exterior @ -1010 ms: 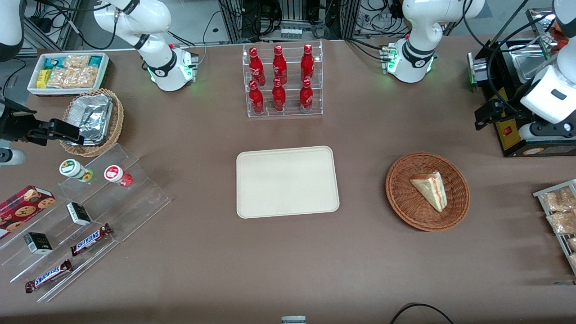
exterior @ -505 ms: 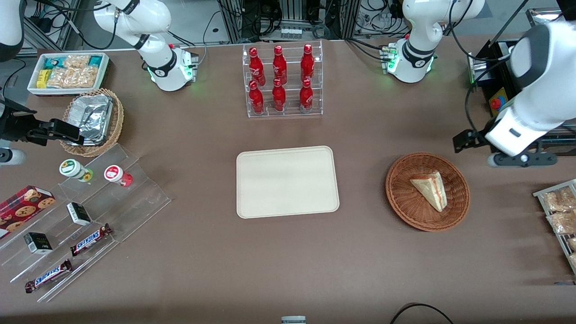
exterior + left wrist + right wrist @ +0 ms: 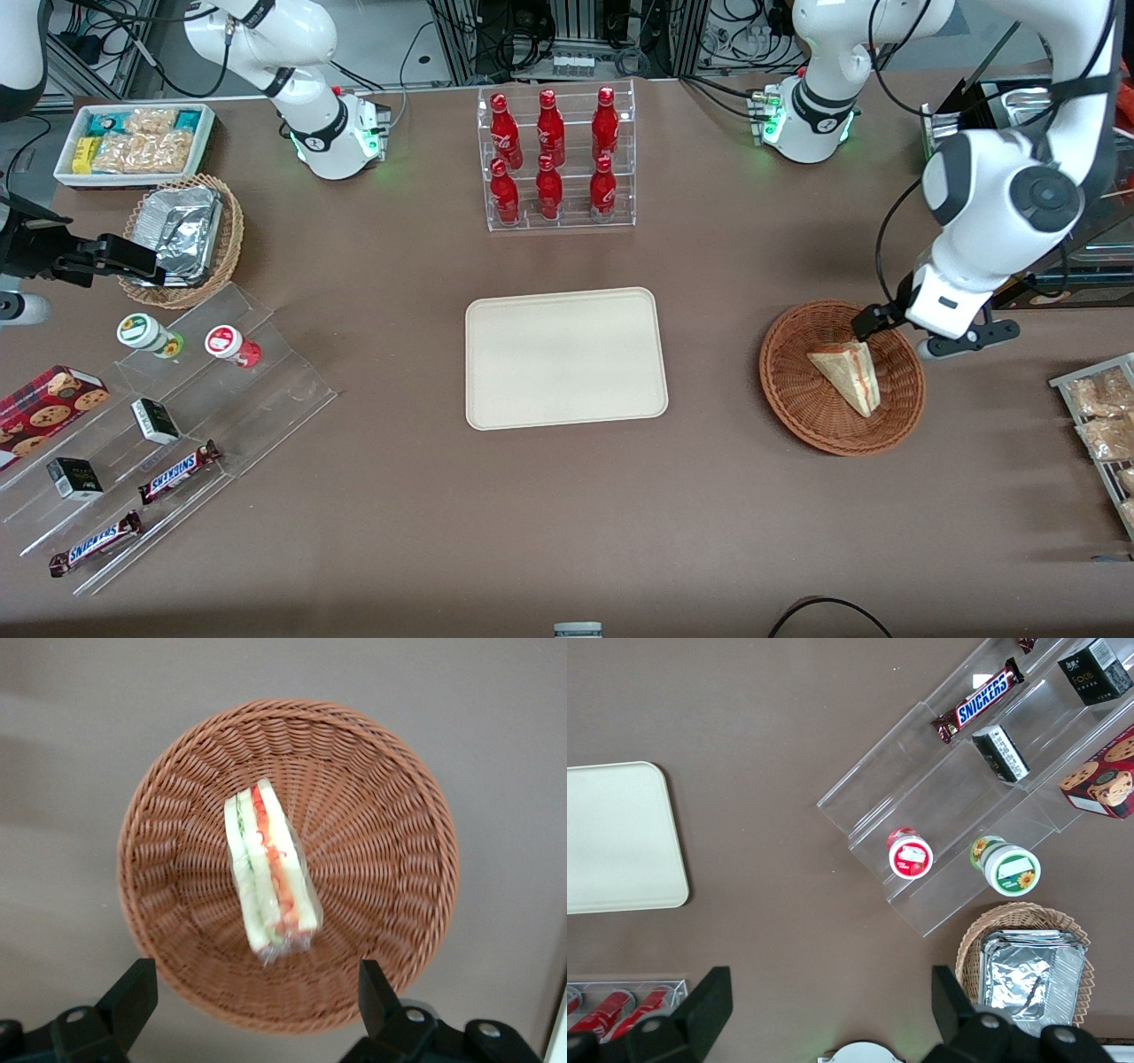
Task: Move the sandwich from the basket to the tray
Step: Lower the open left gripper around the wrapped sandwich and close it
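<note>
From the front we see the gripper (image 3: 873, 321) of the working arm hanging over the basket (image 3: 842, 377), above the rim that lies farther from the camera. The sandwich (image 3: 848, 371) lies in the basket, its point turned toward the camera and its cut edge showing red. The tray (image 3: 565, 357) sits flat on the brown counter (image 3: 567, 514) at mid-table, well apart from the basket, which is nearer the working arm's end. Farther from the camera than the tray stands a clear rack of red bottles (image 3: 555, 158). Toward the parked arm's end we see a tan wicker basket with foil (image 3: 182, 232), a white bin of snack packets (image 3: 135, 142) and a clear stepped stand (image 3: 168, 425) carrying candy bars and small cups.

In the left wrist view we look straight down into the basket (image 3: 390, 797). The sandwich (image 3: 268, 868) rests on its woven floor, wrapped in clear film, with green and red layers showing along its cut edge. The two dark fingers (image 3: 129, 997) stand released, spread wide, one over each side of the basket's rim, touching nothing.

In the right wrist view we see a corner of the tray (image 3: 620, 837), the stepped stand (image 3: 983, 780) and the foil basket (image 3: 1028, 961).
</note>
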Controlling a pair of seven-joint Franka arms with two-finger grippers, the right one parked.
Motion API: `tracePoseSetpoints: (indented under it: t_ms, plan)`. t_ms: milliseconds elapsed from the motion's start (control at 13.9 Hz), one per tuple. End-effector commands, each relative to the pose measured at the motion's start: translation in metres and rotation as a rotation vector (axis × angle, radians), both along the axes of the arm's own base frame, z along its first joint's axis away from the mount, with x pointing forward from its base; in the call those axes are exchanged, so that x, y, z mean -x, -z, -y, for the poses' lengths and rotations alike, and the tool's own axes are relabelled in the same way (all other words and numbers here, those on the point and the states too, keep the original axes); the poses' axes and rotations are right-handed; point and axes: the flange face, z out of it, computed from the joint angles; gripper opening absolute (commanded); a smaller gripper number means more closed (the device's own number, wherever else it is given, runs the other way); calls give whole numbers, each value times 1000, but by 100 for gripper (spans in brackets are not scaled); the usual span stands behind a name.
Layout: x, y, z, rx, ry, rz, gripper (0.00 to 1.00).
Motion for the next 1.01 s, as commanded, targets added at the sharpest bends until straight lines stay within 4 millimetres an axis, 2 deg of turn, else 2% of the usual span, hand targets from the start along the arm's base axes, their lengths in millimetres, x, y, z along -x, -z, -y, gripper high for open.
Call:
tracePoseSetpoints:
  t_ms: [0,577,938]
  plan:
    - [-10,24,1,6,-118,10,100]
    - [-18,82,4,16,-174,11,100]
    - [-13,101,3,11,-173,-21,99]
